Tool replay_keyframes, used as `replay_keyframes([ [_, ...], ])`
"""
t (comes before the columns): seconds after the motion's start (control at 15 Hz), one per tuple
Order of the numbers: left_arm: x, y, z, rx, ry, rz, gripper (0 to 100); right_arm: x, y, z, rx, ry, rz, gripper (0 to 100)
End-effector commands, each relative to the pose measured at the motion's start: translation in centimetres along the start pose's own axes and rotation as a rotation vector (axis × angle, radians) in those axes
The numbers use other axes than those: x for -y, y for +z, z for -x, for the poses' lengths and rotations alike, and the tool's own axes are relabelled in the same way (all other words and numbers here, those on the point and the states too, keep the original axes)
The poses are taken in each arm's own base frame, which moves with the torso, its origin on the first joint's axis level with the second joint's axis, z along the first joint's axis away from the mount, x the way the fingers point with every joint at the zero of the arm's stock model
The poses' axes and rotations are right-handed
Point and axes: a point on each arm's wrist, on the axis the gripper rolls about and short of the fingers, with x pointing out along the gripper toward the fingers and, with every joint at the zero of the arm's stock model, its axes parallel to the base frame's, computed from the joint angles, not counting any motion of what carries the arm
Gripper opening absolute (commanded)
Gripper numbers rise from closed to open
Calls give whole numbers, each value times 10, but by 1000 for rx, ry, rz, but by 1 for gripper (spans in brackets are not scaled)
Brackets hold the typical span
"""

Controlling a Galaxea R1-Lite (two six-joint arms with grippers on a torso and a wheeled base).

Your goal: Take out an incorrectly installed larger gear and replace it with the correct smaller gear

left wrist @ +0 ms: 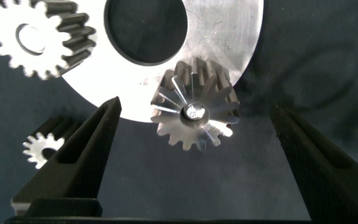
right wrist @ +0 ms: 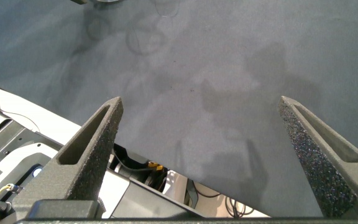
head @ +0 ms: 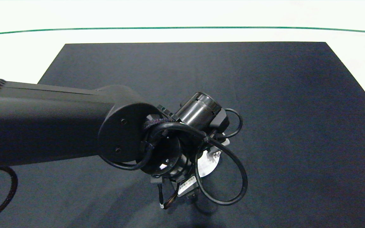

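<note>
The larger gear, silver with long sharp teeth, sits on a pin at the rim of a round silver plate that has a big centre hole. My left gripper hangs open straight above it, one finger on each side, not touching it. A gear about as large, with blunt teeth, stands at the plate's edge. A smaller gear lies on the dark mat beside one left finger. In the head view my left arm covers all but a sliver of the plate. My right gripper is open and holds nothing.
A dark mat covers the white table. Cable loops hang around the left wrist above the plate. The right wrist view shows the mat's edge and machine parts below it. The right arm is out of the head view.
</note>
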Motion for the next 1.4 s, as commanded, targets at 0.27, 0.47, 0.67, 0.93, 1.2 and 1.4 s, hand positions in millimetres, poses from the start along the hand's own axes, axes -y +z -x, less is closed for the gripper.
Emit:
replay_keyframes([
  [0.27,-2,2,-6,-14,3,1,100,0,0,0,-5,2,0,100],
  [0.47,-4,0,-8,-21,6,8,100,0,0,0,-3,2,0,100],
  [0.67,-4,-1,-9,-25,5,7,96,0,-1,0,-5,2,0,100],
  [0.93,-3,0,-10,-27,3,5,87,0,-1,-1,-11,2,-1,100],
  [1.2,-3,0,-10,-28,2,3,80,0,-1,-1,-8,2,0,100],
  [1.4,-1,1,-12,-29,0,5,74,0,-2,0,-3,3,1,100],
])
